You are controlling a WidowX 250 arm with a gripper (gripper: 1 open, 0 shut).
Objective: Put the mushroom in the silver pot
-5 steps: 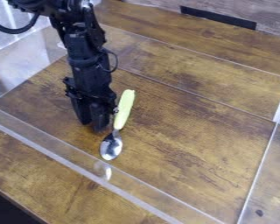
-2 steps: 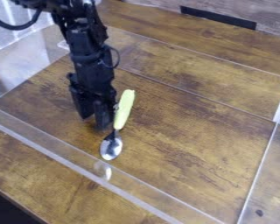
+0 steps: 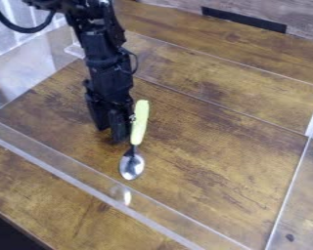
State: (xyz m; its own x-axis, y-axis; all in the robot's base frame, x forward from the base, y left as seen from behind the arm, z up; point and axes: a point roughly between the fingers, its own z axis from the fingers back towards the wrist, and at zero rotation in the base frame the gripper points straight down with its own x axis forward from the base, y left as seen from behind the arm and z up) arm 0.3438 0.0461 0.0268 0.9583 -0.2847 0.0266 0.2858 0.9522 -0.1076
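The claw (image 3: 114, 128) points straight down, its tips at or just above the wooden table (image 3: 225, 88). The black arm (image 3: 97, 44) rises from it nearly upright, leaning a little toward the upper left corner, where it leaves the view. That steep stance suits a top-down pick of something small and low on the board.

The jaws stand narrow: the dark fingers show as two separate tips against the dark wood, with a narrow gap between them. I cannot tell whether they hold anything.

Just to the right of the claw lies a spoon (image 3: 136, 142), its yellow handle close beside the fingers, perhaps touching them, and its metal bowl lying nearer the camera than the claw's tips. It lies flat and slanted, handle away from the camera. It looks like a bystander, not the target.

The mushroom is not in view. It may be hidden under or between the fingers, but that is a guess. The silver pot is not in view either, so where the carry must end cannot be judged.

A clear wall (image 3: 67, 176) runs in front of the claw and to its left, fencing the work area; it limits how low any sideways sweep can go.
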